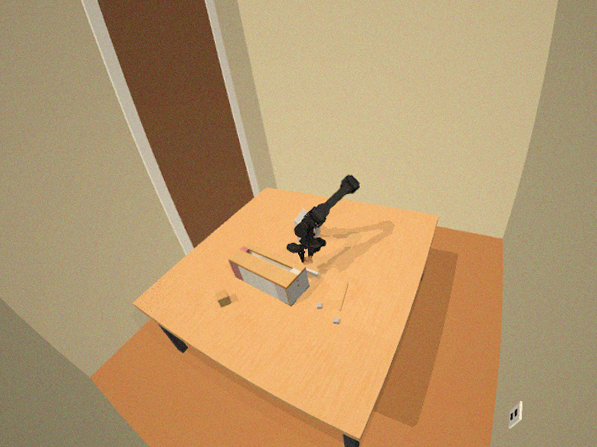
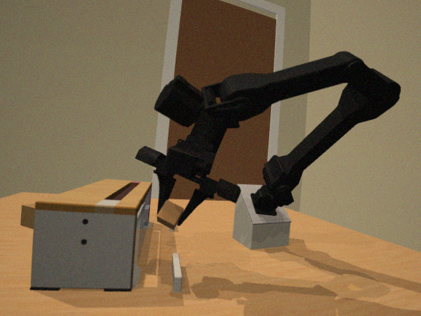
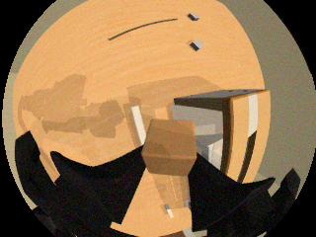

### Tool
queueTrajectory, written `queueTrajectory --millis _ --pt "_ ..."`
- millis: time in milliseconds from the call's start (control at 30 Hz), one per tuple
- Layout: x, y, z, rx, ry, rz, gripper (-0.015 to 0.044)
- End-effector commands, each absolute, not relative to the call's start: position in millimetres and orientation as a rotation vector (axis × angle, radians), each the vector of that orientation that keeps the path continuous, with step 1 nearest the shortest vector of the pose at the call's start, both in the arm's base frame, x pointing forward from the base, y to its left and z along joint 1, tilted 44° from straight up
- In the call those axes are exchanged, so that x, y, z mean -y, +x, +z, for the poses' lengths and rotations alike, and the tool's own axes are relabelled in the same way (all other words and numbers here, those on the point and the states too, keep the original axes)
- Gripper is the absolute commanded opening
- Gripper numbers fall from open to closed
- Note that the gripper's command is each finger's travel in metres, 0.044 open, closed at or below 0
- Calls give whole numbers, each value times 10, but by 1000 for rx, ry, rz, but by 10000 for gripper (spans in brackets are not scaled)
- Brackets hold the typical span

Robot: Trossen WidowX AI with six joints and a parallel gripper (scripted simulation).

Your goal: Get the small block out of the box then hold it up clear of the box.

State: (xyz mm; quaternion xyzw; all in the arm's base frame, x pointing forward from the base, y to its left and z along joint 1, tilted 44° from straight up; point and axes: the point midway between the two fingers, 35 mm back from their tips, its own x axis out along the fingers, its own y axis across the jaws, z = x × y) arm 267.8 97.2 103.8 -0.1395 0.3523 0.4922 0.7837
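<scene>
A brown block (image 2: 170, 212) (image 3: 170, 140) is held between the fingertips of my gripper (image 1: 305, 258) (image 2: 168, 218) (image 3: 169, 150). The gripper is shut on it. The block looks tilted in the exterior view and hangs above the table (image 1: 274, 346) (image 2: 217, 245) (image 3: 64, 59), touching nothing but the fingers. The box (image 1: 263, 283) (image 2: 83, 268) (image 3: 241, 118) stands upright close beside the gripper, with a gap between box and block. Its grey end wall and slotted wooden top show in the exterior view. The fingers partly hide its inside in the wrist view.
A low white bar (image 1: 312, 272) (image 2: 177, 272) (image 3: 138, 123) stands on the table near the box. A brown cube (image 1: 223, 301) (image 2: 27, 216) lies on the box's other side. Two small grey cubes (image 1: 319, 306) (image 3: 196, 44) and a thin rod (image 1: 343, 296) (image 3: 144, 24) lie beyond the box's end.
</scene>
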Motion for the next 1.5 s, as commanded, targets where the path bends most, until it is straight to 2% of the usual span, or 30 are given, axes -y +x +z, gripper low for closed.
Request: queueTrajectory --millis 0,1467 --pt "-934 2663 1058 -843 -141 992 0" --pt "-628 2476 1218 -1447 1451 44 0"
